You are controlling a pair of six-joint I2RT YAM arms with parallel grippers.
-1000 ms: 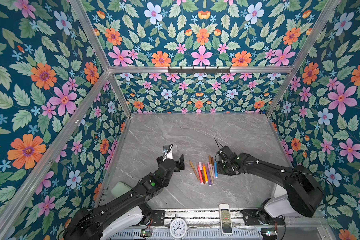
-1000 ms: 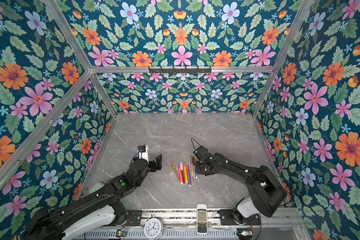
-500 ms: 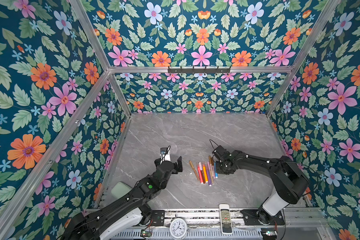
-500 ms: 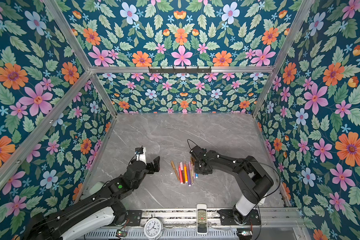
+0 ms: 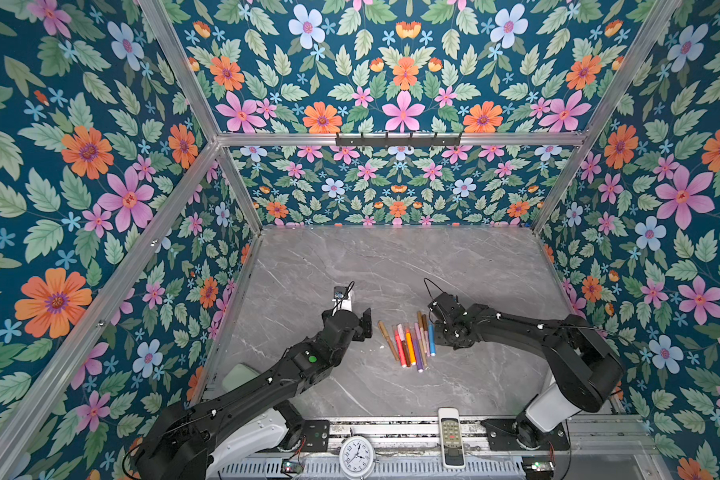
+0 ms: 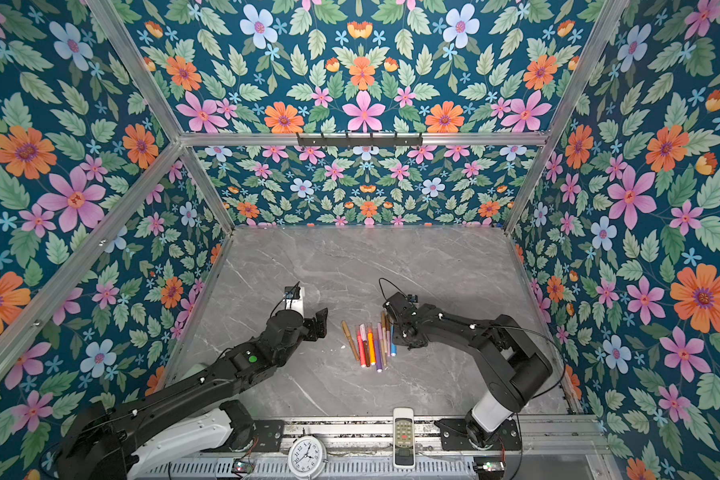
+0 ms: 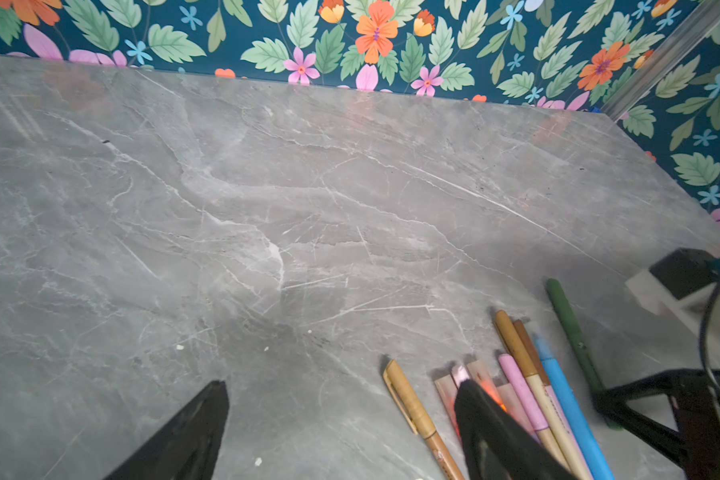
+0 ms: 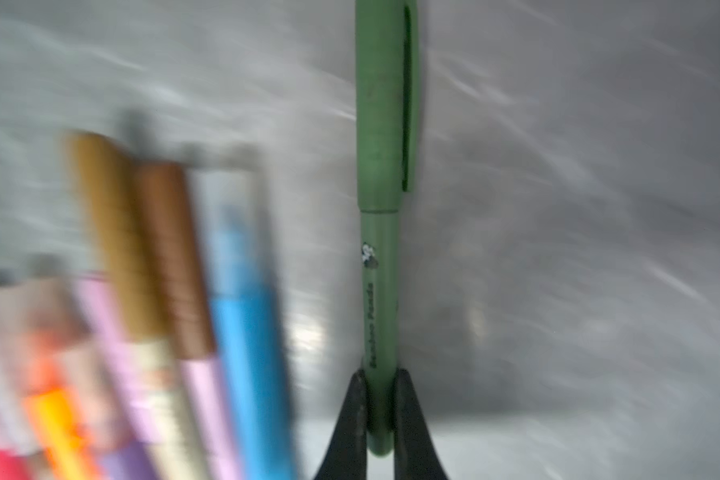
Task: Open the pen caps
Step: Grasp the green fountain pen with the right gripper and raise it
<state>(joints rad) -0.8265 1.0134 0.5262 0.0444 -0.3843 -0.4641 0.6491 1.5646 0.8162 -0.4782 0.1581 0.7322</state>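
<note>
Well, my right fingers (image 8: 362, 419) are pinched tight on the tail end of the green pen (image 8: 381, 291), one on each side of its barrel. Its green cap (image 8: 381, 104) is on, at the end that points away from my wrist. I cannot tell whether that pen rests on the desk (image 5: 391, 266) or hangs just clear of it.

The other pens (image 5: 410, 340) lie side by side in a row on the grey marble, between my two arms, capped ends towards the back wall. The blue pen (image 5: 432, 340) is the one just beside my right fingers. The tan pen (image 5: 388, 340) lies slightly apart from the row, on my left arm's side.

My left fingers (image 5: 366, 323) are spread wide with nothing between them, near that tan pen and not touching it.
</note>
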